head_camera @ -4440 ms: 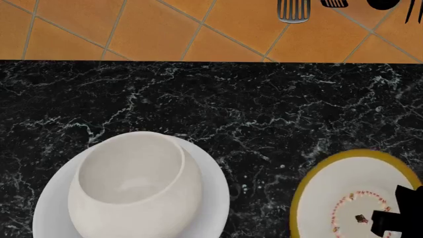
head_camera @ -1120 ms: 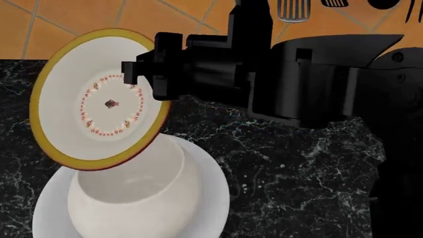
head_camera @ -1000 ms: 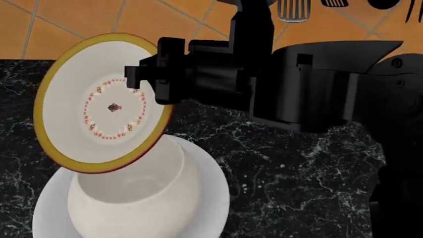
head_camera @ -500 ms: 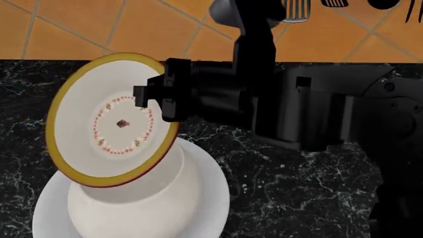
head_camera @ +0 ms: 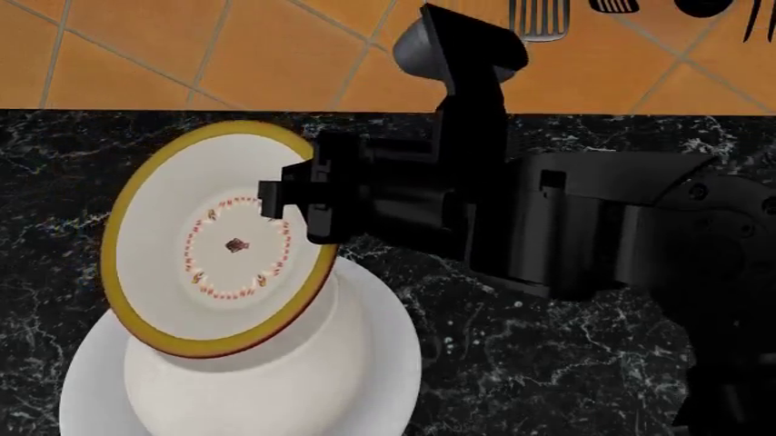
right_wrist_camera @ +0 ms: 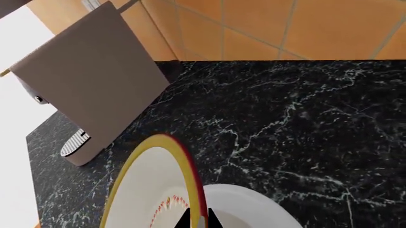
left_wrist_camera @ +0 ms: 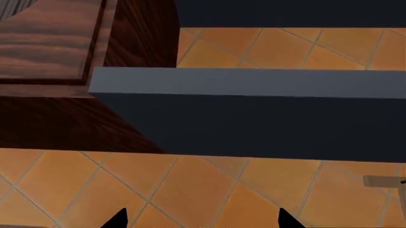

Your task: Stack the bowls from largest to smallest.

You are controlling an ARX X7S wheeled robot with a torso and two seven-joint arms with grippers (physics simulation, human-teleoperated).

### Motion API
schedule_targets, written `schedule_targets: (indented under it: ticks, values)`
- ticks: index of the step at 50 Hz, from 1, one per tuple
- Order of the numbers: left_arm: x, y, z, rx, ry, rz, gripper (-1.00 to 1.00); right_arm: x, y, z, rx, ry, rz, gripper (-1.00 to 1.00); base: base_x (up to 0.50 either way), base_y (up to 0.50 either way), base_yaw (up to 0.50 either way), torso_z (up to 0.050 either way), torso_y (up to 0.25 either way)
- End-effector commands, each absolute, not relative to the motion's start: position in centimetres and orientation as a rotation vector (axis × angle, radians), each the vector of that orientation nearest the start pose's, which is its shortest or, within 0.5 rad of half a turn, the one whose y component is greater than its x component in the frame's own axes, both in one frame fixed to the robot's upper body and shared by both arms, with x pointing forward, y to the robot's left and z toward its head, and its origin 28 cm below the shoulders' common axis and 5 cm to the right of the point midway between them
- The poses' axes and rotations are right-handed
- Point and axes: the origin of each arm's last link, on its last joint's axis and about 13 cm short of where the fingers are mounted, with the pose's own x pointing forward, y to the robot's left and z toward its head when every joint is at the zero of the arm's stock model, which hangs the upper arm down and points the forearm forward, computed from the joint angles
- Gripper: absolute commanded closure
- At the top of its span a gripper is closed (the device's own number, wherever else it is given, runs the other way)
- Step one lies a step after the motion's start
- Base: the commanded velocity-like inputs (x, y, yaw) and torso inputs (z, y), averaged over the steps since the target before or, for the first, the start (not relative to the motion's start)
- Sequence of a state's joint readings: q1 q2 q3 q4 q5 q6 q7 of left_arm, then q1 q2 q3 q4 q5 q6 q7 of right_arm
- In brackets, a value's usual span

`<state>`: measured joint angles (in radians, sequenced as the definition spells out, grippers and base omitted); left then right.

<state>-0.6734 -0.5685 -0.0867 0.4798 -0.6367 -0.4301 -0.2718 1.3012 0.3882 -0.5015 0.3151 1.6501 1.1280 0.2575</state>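
In the left half of the head view, the right gripper pinches the upper right rim of the small yellow-rimmed bowl, which hangs steeply tilted with its red-dotted ring facing the camera. Its lower edge sits over the mouth of the deep cream-white bowl, possibly touching it, though contact cannot be confirmed. That deep bowl already stands inside the wide shallow white bowl on the black marble counter at lower left.

The small bowl looks rigid, glazed and probably slippery and breakable; a rim pinch suits it, but it should be levelled before release.

The left gripper shows only two dark tips, set well apart with nothing between them, over orange tiles.
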Motion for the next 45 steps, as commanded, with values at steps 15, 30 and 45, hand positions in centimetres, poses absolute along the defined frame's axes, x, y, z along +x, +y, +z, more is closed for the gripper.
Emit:
schedule_targets:
  ticks: [15, 30, 45]
  values:
    - [25.8, 29.7, 27.5, -0.027, -0.685, 0.064, -1.00, 32.6, -8.8, 27.1, 0.364, 0.512, 0.820, 1.00, 0.00, 0.00, 0.00, 0.000, 0.000]
    - [25.9, 29.8, 27.5, -0.028, -0.686, 0.067, -1.00, 32.9, -8.6, 26.2, 0.375, 0.527, 0.816, 1.00, 0.00, 0.00, 0.00, 0.000, 0.001]
    - [25.8, 29.9, 27.4, -0.028, -0.685, 0.070, -1.00, 32.8, -8.4, 26.5, 0.347, 0.527, 0.841, -1.00, 0.00, 0.00, 0.00, 0.000, 0.000]
